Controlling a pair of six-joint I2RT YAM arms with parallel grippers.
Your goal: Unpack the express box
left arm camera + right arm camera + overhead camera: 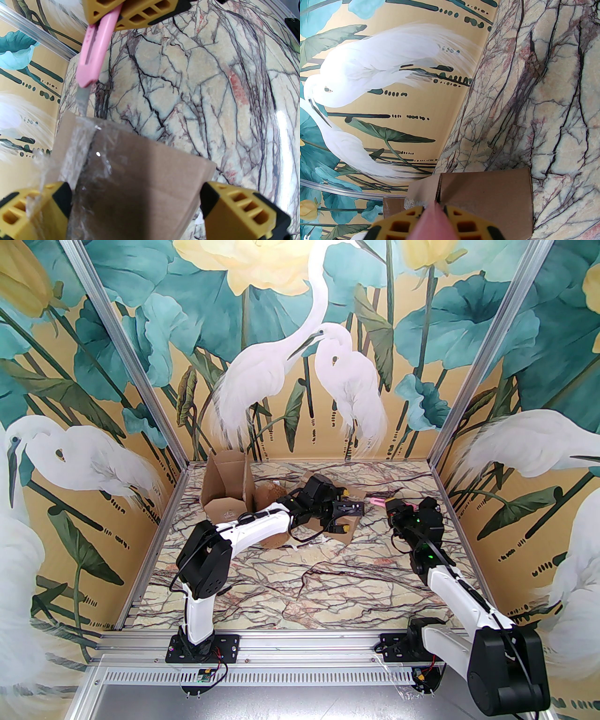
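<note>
My right claw point(432, 212) gripped the pink plastic utility knife point(93, 54), my left claw point(136, 206) pinched the brown cardboard box point(140, 175) — a shallow, straight draw along the taped seam point(89, 145) ahead seemed best.

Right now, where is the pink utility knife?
The pink utility knife is right of centre in the top view, held by the right gripper; the left wrist view shows its blade tip at the edge of the taped box.

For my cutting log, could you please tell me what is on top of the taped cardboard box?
The cardboard box has clear tape over its top seam, and the pink knife has its blade tip at the seam's far end. The closed flaps hide the contents.
</note>
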